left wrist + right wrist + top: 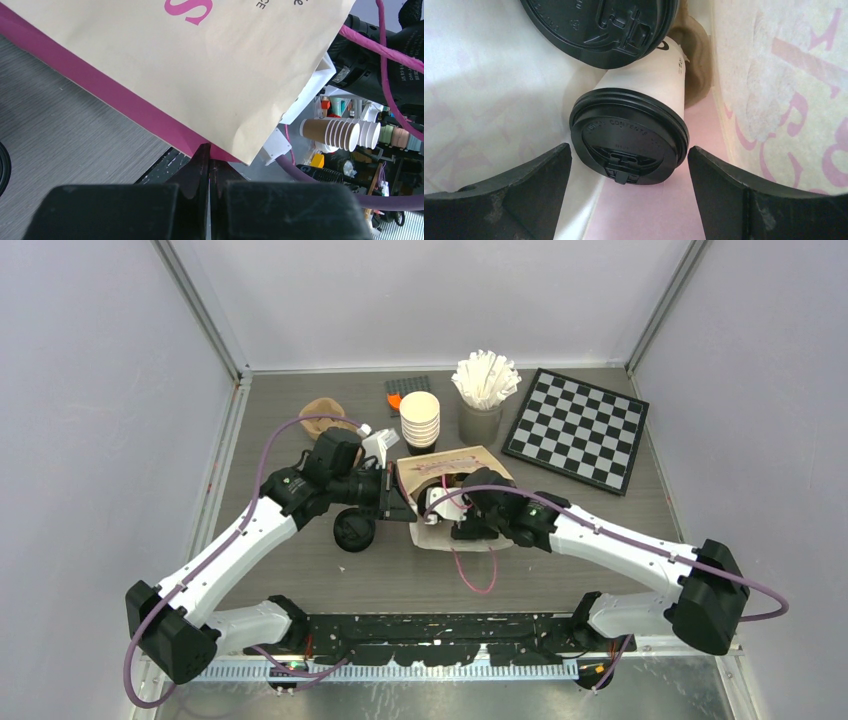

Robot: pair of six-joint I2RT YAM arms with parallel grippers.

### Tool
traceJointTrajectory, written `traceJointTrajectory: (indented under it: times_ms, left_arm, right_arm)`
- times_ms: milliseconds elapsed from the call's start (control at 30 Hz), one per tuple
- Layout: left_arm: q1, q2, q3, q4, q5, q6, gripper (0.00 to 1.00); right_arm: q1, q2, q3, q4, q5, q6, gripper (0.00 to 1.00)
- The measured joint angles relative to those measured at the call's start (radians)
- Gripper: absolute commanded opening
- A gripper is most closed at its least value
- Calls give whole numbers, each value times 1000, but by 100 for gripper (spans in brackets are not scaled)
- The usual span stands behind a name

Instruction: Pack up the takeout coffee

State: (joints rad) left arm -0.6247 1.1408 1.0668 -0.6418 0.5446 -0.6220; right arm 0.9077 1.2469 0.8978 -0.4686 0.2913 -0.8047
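**Inspector:** Grey wood-grain table [620, 530], pale walls [90, 390] around it. Where is the coffee?

**Assessor:** Inside the paper bag [452, 462], which lies at centre frame in the top view. In the right wrist view the near lidded cup [629, 135] sits mid-frame with its lid facing the lens. The second cup's lid [599, 25] runs along the upper edge, close above it. I cannot tell whether the two touch.

**Inspector:** Hand states?

**Assessor:** The right gripper [629, 149] stands spread, one finger on each side of the near lid and just beside it. I judge that it has no grip, though light contact at the rim cannot be ruled out. The left gripper [209, 156] is pressed together, pinching the bag's pink-edged corner.

**Inspector:** What do you recommend for the step in hand?

**Assessor:** I judge it to be the approach to a new grasp. The right hand should close on the near cup before it backs out. The left pinch should hold until the right hand is clear, or the mouth may sag onto the wrist.

**Inspector:** What differs between the views?

**Assessor:**
- **Top view:** it does not clearly show either cup, since the bag and arm cover them. It shows the stack of lidless cups [420, 420] above the bag, a loose black lid [354, 531] at the bag's lower left, and the chessboard [577, 428] at upper right.
- **Right wrist view:** it alone confirms that the cups are in the bag.
- **Left wrist view:** it alone shows the pinch.
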Motion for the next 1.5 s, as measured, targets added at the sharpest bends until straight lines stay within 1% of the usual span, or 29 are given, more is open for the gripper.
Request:
traceJointTrajectory:
  times_ms: [333, 433, 600, 967, 1100, 1233, 1500]
  left_arm:
    - [0, 0, 0, 5, 3, -8, 0]
    - [0, 0, -2, 10, 4, -9, 0]
    - [0, 0, -4, 18, 7, -18, 0]
    - [0, 1, -4, 23, 15, -27, 0]
    - [0, 1, -4, 24, 17, -29, 0]
    - [0, 8, -4, 27, 25, -29, 0]
    - [0, 15, -4, 34, 33, -30, 0]
  right_arm:
    - [0, -23, 34, -83, -10, 50, 91]
    - [0, -25, 50, -101, -10, 66, 93]
    - [0, -26, 84, -148, -24, 100, 93]
    - [0, -30, 130, -245, -83, 161, 90]
    - [0, -30, 144, -265, -92, 181, 92]
    - [0, -30, 163, -280, -96, 199, 92]
    - [0, -30, 203, -311, -142, 274, 78]
